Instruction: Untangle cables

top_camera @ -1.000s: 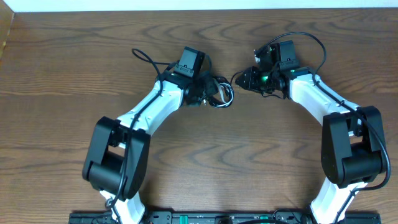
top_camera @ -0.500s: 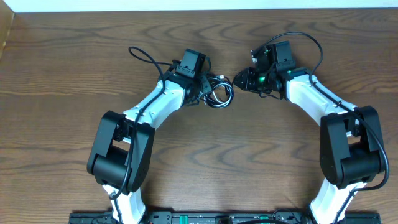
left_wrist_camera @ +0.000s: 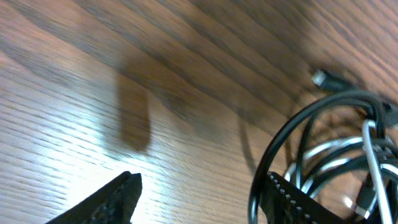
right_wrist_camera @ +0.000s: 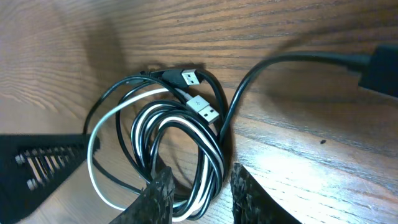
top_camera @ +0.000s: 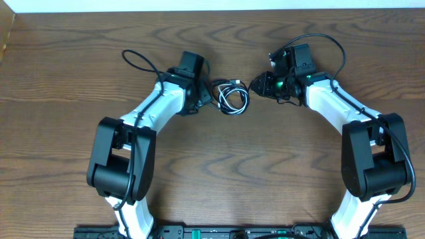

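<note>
Near edge: both arm bases sit at a black rail (top_camera: 232,232), and a wide stretch of bare table (top_camera: 232,172) lies open between the 2 arms. Mid-table: the cables (top_camera: 231,98), 1 black and 1 white, lie coiled together in 1 bundle between the grippers. The left gripper (top_camera: 207,94) is just beside the bundle's left side, fingers spread, a black cable strand between them. The right gripper (top_camera: 254,85) is at the bundle's right side, fingers narrowly apart with coil strands between them; pinched or not, cannot tell. 2 USB plugs (right_wrist_camera: 189,78) lie side by side at the coil's rim. Beyond: open wood up to the far edge.
</note>
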